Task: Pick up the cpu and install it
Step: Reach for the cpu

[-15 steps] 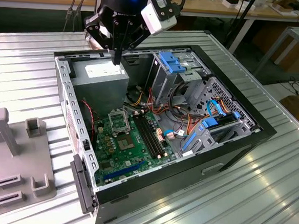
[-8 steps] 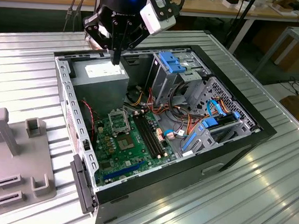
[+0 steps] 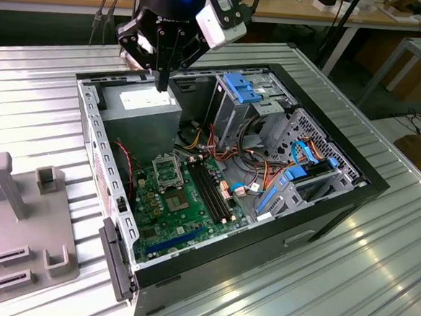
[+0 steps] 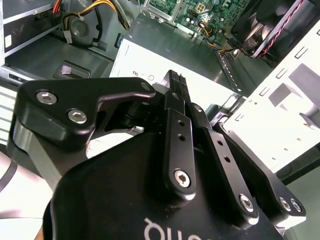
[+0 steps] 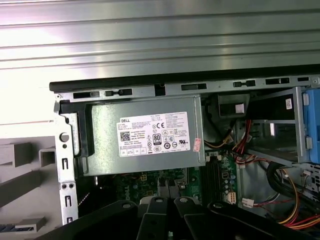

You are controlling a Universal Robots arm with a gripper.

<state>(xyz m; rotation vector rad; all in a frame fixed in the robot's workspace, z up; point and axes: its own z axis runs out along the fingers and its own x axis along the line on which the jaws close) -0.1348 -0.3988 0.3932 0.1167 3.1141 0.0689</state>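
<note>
Your wrist (image 3: 178, 15) sits high in the exterior view, aiming the pincer (image 3: 162, 81) straight down. Its black fingers (image 4: 179, 131) are pressed together into one narrow tip, with the linkage bars folded inward in the second wrist view.

One open computer case (image 3: 367, 185), and nearly everything in it comes in ones.
There's one gripper (image 3: 161, 82) at the far side, one grey box (image 3: 144, 128) wearing one white label (image 5: 155, 134), one green board (image 3: 170, 213) with one square metal frame (image 3: 168, 171) on it; blue plastic brackets (image 3: 241, 88), two: one far, one toward the exterior view's right; over on the exterior view's left, one grey tray (image 3: 54, 219) carrying one tall post (image 3: 3, 180) and several low blocks (image 3: 50, 179); and one ribbed metal table (image 3: 375, 285) under the lot.
</note>
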